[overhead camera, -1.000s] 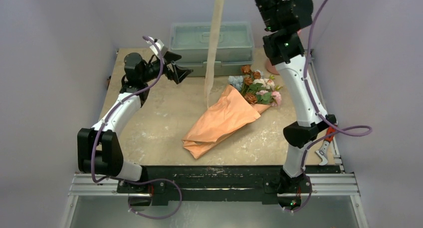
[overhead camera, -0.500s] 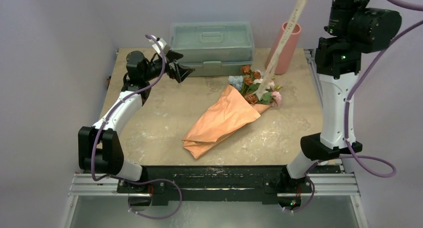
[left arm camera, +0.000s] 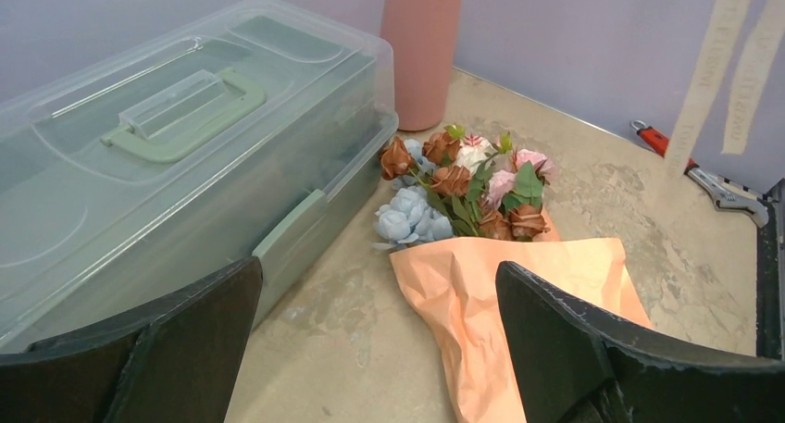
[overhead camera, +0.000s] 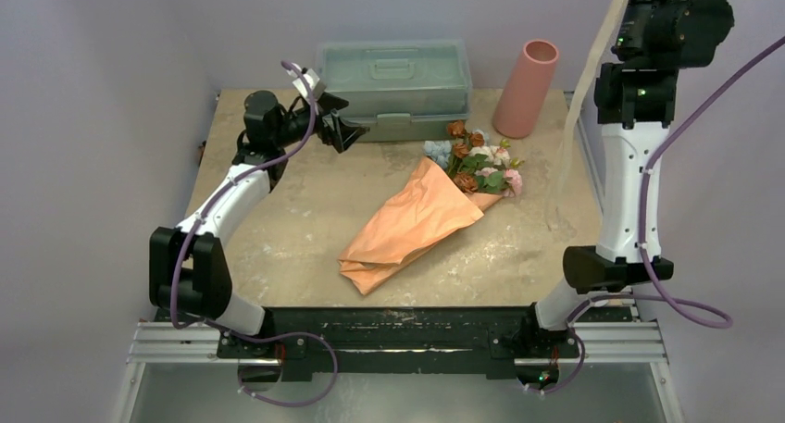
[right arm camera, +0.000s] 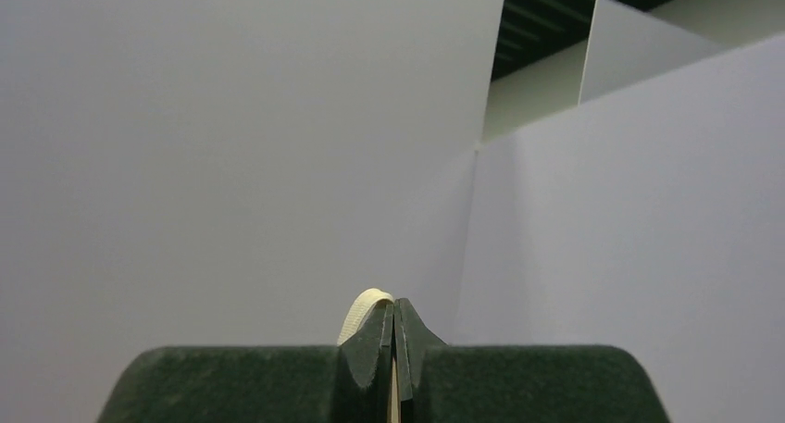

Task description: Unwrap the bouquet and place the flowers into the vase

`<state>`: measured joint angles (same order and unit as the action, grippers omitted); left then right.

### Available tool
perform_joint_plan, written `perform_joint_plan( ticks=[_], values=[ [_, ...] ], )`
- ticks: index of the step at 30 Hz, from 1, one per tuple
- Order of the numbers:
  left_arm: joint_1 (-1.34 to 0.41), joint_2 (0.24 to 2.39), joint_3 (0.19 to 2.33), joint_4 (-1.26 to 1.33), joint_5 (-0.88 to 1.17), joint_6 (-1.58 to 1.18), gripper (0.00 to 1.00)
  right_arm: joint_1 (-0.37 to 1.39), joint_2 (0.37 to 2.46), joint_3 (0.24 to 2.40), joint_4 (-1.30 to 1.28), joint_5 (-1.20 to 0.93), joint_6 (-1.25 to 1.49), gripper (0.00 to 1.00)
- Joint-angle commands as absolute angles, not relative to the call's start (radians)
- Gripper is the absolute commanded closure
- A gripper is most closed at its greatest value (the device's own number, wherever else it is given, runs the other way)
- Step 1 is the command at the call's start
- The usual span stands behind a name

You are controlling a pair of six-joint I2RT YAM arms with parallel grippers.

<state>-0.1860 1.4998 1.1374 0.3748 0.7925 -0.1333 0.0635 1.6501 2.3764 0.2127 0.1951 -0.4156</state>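
On the table (overhead camera: pixel 305 229) from above, the bouquet (overhead camera: pixel 412 224) lies wrapped, apart from the far vase (overhead camera: pixel 525 88); the left wrist shows the left gripper (left arm camera: pixel 378 275) spread, facing the flowers (left arm camera: pixel 463 178); the right wrist shows the right gripper (right arm camera: pixel 395 326) pinching the ribbon (right arm camera: pixel 366 310), best dropped clear of the bouquet.

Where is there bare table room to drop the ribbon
Bare: the wide table stretch between left arm and bouquet, and the strip right of the bouquet. Crowded: the back, where box, flowers and vase sit close.
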Motion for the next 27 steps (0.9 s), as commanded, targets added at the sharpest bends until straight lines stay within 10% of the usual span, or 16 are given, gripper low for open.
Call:
perform_joint_plan(
  ticks=[1, 11, 27],
  values=[
    [-0.193, 1.505, 1.177, 0.384, 0.776, -0.099, 0.02, -0.069, 1.618, 2.274, 0.128, 0.268, -0.335, 1.0],
    [-0.195, 1.537, 1.179, 0.387, 0.766, -0.102, 0.02, -0.211, 1.557, 1.906, 0.141, 0.172, -0.267, 1.0],
    [-0.196, 1.574, 1.2, 0.348, 0.715, -0.082, 0.03, -0.231, 2.04, 2.474, 0.12, 0.002, -0.075, 1.0]
  ],
)
